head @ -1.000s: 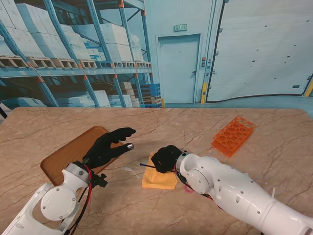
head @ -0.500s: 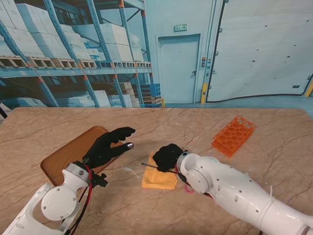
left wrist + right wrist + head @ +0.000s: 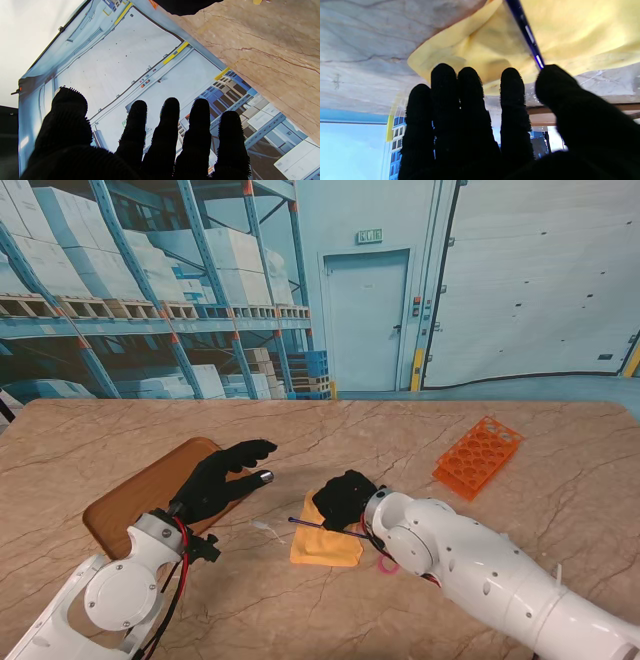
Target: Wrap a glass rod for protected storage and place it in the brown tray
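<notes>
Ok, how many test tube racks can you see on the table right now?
1. The orange rack lies flat on the table at the robot's far right, apart from the yellow cloth and the brown tray. None seems hidden.

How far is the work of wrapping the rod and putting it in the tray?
Early stage. Done: the yellow cloth lies spread on the table. Now: the dark rod lies on the cloth at the right robot hand's thumb, not gripped; the cloth is not folded around it. Left: wrapping the rod and moving it to the brown tray. The left robot hand hovers open above the tray, holding nothing.
</notes>
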`<state>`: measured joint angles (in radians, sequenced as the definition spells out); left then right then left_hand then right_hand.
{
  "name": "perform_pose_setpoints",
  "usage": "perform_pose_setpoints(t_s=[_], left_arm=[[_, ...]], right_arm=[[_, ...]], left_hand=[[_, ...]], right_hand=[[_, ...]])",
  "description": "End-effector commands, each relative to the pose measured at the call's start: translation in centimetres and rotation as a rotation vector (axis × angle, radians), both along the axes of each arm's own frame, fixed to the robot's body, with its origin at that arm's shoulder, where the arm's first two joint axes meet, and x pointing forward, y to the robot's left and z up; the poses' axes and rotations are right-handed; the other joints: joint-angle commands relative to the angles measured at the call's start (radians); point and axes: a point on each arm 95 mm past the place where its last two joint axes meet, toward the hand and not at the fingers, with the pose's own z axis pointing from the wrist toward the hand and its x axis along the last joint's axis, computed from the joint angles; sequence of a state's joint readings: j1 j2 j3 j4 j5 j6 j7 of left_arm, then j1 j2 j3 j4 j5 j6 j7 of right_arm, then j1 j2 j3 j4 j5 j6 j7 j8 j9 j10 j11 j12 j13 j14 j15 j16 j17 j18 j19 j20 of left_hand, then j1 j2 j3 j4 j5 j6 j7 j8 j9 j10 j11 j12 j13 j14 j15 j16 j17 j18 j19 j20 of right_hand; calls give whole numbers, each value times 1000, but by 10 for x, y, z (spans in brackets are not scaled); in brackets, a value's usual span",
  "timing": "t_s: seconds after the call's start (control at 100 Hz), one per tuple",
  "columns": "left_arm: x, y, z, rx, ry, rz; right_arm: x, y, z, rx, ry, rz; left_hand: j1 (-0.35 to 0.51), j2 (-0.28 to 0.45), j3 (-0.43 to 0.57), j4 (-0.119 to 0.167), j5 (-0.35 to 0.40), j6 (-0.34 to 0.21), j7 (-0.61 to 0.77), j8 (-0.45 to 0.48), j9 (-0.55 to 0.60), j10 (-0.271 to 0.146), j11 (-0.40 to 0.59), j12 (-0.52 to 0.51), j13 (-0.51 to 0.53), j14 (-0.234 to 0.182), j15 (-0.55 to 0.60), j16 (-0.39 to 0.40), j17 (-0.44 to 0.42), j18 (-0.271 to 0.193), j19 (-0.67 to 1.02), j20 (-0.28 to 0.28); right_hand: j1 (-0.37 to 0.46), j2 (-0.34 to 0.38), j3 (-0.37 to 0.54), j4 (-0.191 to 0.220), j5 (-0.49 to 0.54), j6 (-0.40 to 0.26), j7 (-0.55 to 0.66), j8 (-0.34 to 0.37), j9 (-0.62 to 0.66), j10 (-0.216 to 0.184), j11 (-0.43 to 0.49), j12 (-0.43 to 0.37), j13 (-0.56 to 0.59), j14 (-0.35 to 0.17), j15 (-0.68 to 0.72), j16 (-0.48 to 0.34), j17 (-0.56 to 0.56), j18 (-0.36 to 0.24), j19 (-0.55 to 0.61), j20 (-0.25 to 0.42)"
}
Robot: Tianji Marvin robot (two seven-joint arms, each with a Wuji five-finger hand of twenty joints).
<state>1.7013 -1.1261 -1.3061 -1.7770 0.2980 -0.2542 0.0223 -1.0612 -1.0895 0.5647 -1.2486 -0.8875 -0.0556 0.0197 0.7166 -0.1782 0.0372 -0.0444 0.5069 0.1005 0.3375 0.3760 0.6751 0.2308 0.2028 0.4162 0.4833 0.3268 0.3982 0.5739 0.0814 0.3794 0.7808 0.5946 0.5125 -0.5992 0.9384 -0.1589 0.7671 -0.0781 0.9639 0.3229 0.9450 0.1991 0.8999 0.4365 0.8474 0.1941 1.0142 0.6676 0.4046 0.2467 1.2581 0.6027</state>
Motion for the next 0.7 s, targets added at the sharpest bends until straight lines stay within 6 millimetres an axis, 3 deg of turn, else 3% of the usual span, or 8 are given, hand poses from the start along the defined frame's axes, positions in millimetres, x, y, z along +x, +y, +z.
perform_pose_setpoints(t_s=[0.0,0.12,0.23,0.48,0.51,0.63,0.69], left_arm=[[-2,-1,-1,9,-1,-6],[-2,-1,-1,41,-12,-19],[-3,-1,-1,89,0,-54],[-4,-7,0,278,25,-158],[-4,-8,0,288,26,-162],[-3,-12,-2,334,51,-183],[-3,-14,-4,364,50,-186]], right_arm=[[-5,2,3,20,-15,12],[-7,-1,10,44,-50,17],[-11,-4,16,69,-76,18],[-27,-15,22,95,-111,41],[-30,-16,23,96,-112,44],[-40,-24,22,101,-107,55],[-45,-28,21,102,-104,61]], left_hand=[[6,-8,-12,36,3,-33,-7,10,7,5,-17,-2,2,6,7,3,-10,9,26,1],[10,-44,-7,42,-14,-34,-5,12,-7,0,-16,-1,-2,-4,4,2,-6,3,28,2],[0,-80,55,45,-25,-31,2,17,-4,4,10,20,24,-1,70,55,32,-14,169,97],[20,-119,135,47,8,-24,33,41,13,-18,68,82,46,-20,108,93,67,-40,245,161],[-1,-135,196,41,15,-23,42,53,16,-19,74,94,50,-21,113,101,72,-40,249,175],[11,-141,251,41,42,-22,77,73,15,-28,113,120,44,-31,132,112,73,-53,277,189],[-2,-159,305,39,55,-23,101,87,31,-30,163,162,60,-27,182,145,87,-48,316,206]], right_hand=[[-36,-24,23,31,-28,-7,-35,27,-39,38,-7,0,-30,3,-14,-2,-22,-19,3,-6],[-59,-15,16,36,-50,-8,-64,40,-74,38,-16,-2,-62,0,-26,-5,-44,-22,-10,-9],[-73,-6,11,45,-63,-5,-90,54,-104,40,-22,-4,-89,-2,-39,-8,-63,-24,-25,-12],[-82,-7,9,58,-80,-14,-122,88,-159,45,-31,-8,-134,-7,-57,-14,-88,-30,-47,-16],[-82,-9,9,57,-79,-15,-122,91,-160,44,-31,-8,-135,-7,-58,-14,-90,-30,-48,-16],[-76,-24,12,51,-76,-37,-120,103,-167,40,-32,-9,-139,-13,-61,-16,-93,-33,-53,-17],[-71,-42,12,42,-77,-80,-109,111,-178,41,-31,-8,-147,-19,-63,-15,-97,-38,-60,-18]])
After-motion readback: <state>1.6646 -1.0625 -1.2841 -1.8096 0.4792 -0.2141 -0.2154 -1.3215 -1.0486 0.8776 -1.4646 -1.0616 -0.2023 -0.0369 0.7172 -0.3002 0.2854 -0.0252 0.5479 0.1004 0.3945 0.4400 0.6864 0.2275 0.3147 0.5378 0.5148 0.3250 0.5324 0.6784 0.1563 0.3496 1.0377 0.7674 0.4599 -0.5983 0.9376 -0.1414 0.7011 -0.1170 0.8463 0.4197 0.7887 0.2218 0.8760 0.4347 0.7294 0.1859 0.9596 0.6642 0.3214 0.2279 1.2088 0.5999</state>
